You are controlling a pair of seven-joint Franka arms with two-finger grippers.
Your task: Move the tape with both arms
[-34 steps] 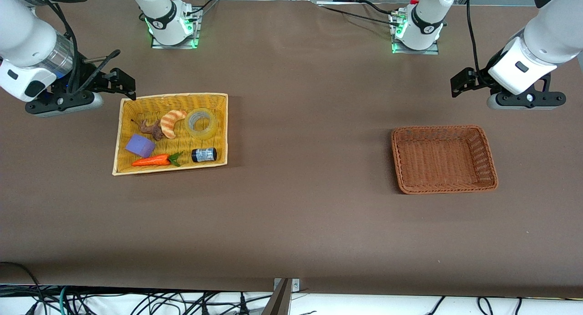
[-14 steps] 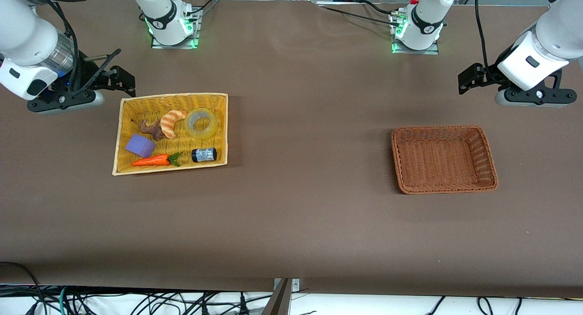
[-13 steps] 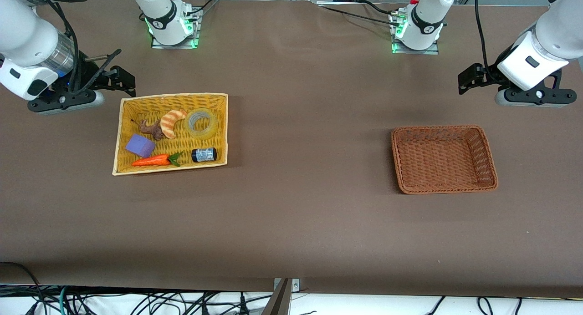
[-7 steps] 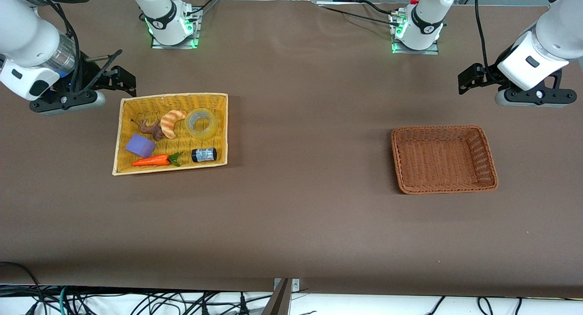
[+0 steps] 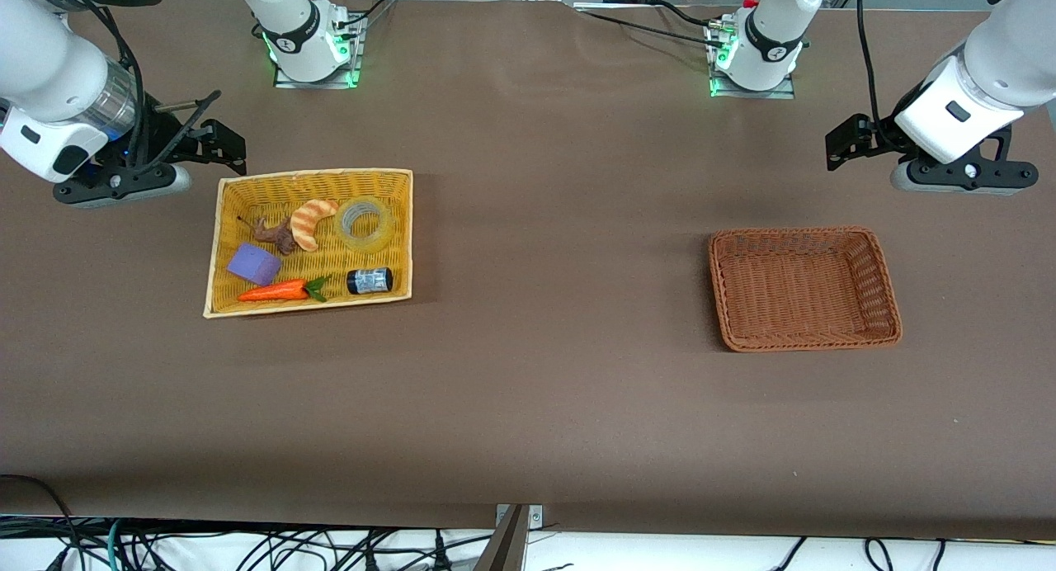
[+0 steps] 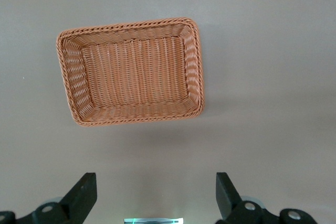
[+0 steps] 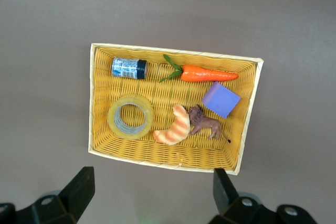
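lying flat in the yellow basket toward the right arm's end of the table: the tape, one roll, clear yellowish, grey-white core, hole facing up. it sits in the basket's corner away from the front camera and toward the table's middle, touched by neither arm.

other contents of the same basket — a croissant just beside the tape; a small brown toy lion touching the croissant; a purple block; an orange carrot with green leaves along the wall nearer the front camera; a small black-capped jar on its side, nearer the front camera than the tape and apart from it.

brown basket, toward the left arm's end of the table, well apart from the yellow one; only its woven floor shows.

right gripper: up in the air over bare table beside the yellow basket's edge that lies away from the front camera. the right wrist view shows its two fingers spread wide with nothing between them, and the whole yellow basket below with the tape in plain sight.

left gripper: up in the air over bare table, off the brown basket's edge nearer the robot bases. the left wrist view shows its fingers also spread wide, holding nothing, with the brown basket beneath.
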